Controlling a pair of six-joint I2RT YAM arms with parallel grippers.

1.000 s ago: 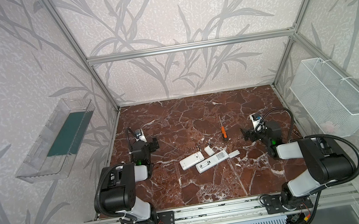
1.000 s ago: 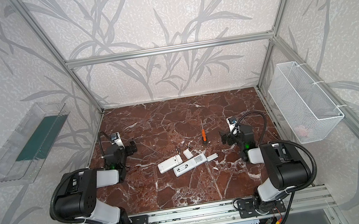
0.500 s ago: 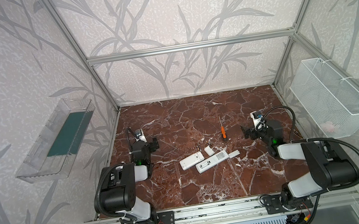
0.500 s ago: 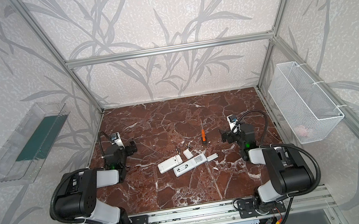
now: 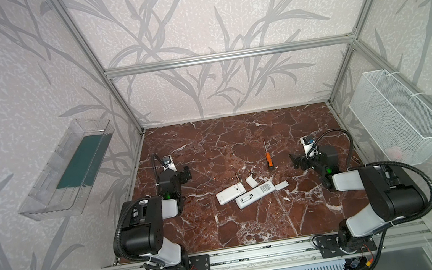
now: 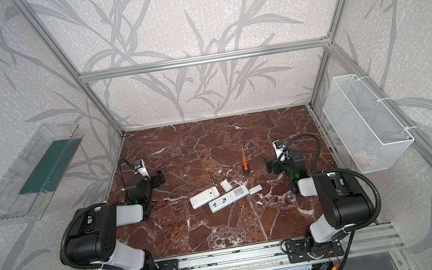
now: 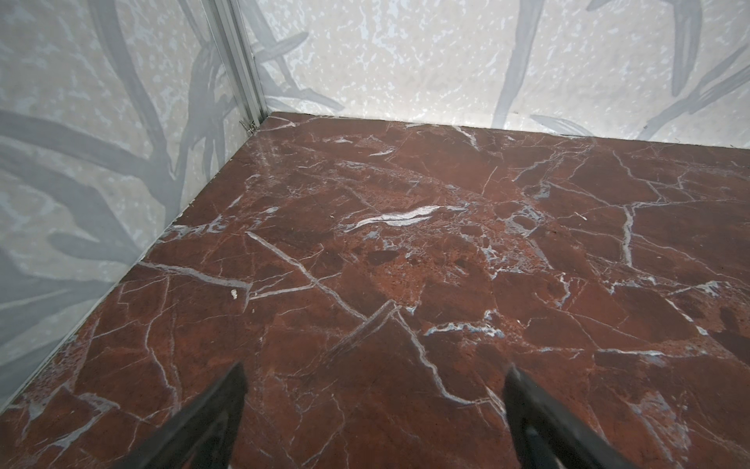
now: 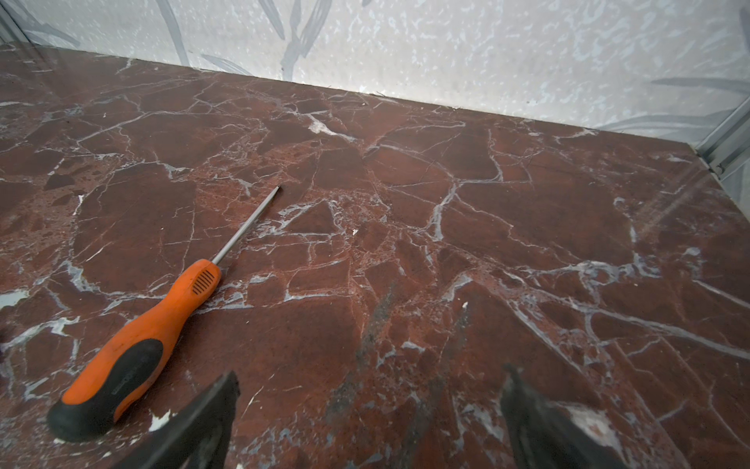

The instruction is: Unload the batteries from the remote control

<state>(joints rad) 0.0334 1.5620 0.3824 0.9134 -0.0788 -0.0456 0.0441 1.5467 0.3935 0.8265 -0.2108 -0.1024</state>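
On the red marble worktop [image 5: 251,223] both remotes [image 5: 230,193] lie opened, covers [image 5: 251,181] off, the batteries [image 5: 240,178] loose just beyond them, so unloading looks finished or nearly so, while the left jaws and right jaws gape wide, holding nothing.

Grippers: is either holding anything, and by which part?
Nothing is held. The left gripper is open above the table; the right gripper is open, with the screwdriver lying on the table beside it, untouched.
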